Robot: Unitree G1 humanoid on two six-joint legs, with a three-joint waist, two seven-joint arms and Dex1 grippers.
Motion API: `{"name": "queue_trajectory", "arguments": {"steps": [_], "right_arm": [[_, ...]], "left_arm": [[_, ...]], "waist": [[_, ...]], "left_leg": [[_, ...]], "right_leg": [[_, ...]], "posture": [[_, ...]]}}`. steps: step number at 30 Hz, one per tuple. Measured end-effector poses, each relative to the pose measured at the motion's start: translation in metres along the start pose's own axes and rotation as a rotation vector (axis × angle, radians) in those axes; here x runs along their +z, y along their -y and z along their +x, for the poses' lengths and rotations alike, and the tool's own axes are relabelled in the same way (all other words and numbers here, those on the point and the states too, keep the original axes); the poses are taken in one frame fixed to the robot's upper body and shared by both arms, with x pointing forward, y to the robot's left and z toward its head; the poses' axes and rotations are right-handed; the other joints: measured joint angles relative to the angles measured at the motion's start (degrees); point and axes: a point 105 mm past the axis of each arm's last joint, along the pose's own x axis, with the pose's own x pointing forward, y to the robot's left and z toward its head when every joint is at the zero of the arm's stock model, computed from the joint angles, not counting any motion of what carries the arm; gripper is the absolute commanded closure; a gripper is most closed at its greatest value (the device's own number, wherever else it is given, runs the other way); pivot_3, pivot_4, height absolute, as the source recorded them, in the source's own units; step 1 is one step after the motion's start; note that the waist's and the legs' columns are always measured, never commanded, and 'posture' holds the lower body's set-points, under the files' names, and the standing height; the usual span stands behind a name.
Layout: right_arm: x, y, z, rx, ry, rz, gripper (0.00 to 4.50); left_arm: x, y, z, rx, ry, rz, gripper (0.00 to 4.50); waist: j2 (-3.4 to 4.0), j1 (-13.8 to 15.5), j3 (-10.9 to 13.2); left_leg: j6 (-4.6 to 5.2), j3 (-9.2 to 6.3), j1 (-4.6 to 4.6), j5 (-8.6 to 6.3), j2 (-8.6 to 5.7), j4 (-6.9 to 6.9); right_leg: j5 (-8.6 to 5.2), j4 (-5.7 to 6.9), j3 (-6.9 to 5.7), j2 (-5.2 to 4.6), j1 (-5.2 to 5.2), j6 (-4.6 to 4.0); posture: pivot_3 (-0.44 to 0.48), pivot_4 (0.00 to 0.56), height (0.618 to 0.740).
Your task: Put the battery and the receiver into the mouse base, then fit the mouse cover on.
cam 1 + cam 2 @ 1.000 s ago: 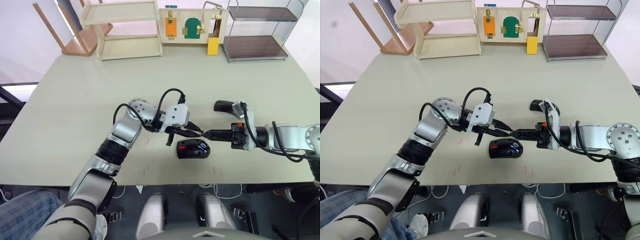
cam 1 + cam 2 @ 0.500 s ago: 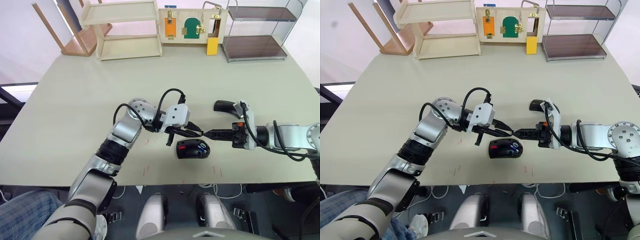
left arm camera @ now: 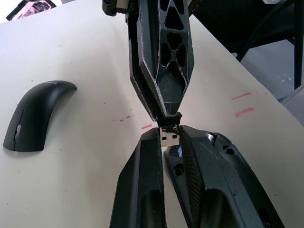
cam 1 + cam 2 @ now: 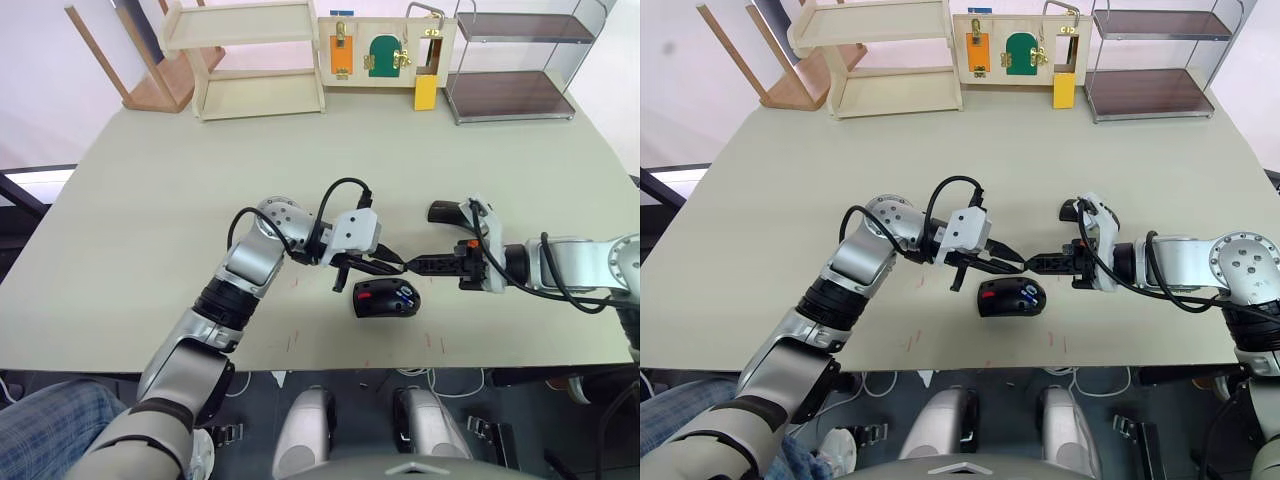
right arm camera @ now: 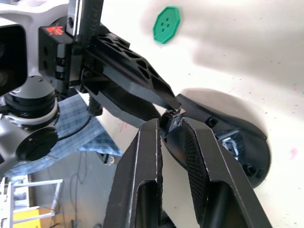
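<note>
My left gripper (image 4: 397,265) and right gripper (image 4: 412,266) meet tip to tip just above the far edge of the mouse base (image 4: 386,298). The tiny receiver (image 3: 168,136) sits between them. Its metal end is pinched in the left fingers (image 3: 151,142) and its dark end in the right gripper's tips. In the right wrist view the receiver (image 5: 172,122) lies between my right fingers (image 5: 153,128). The black mouse base lies open, with a red patch and the blue battery (image 4: 404,294) inside. The glossy black mouse cover (image 4: 447,211) lies on the table behind my right wrist.
A wooden shelf (image 4: 255,60), a latch board (image 4: 385,50) and a wire rack (image 4: 520,60) line the table's far edge. A green disc (image 5: 166,24) lies on the table under the left arm. A person's knee in blue fabric (image 4: 40,420) shows below the front left edge.
My right wrist has shifted slightly away from the front edge and turned a little. The two grippers' tips have stayed together over the mouse base.
</note>
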Motion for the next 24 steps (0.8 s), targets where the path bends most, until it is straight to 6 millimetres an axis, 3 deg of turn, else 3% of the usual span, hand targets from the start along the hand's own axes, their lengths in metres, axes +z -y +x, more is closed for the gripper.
{"name": "queue_trajectory", "arguments": {"steps": [24], "right_arm": [[-0.0016, 0.0046, 0.0038, -0.078, -0.013, -0.003, 3.77]], "left_arm": [[-0.0044, 0.0008, 0.0032, -0.006, -0.012, -0.016, 4.42]], "waist": [[0.0, -0.01, 0.0]], "left_leg": [[0.0, 0.0, 0.0, 0.0, 0.0, 0.0]], "right_leg": [[0.0, 0.0, 0.0, 0.0, 0.0, 0.0]], "posture": [[0.0, 0.15, 0.74]]}}
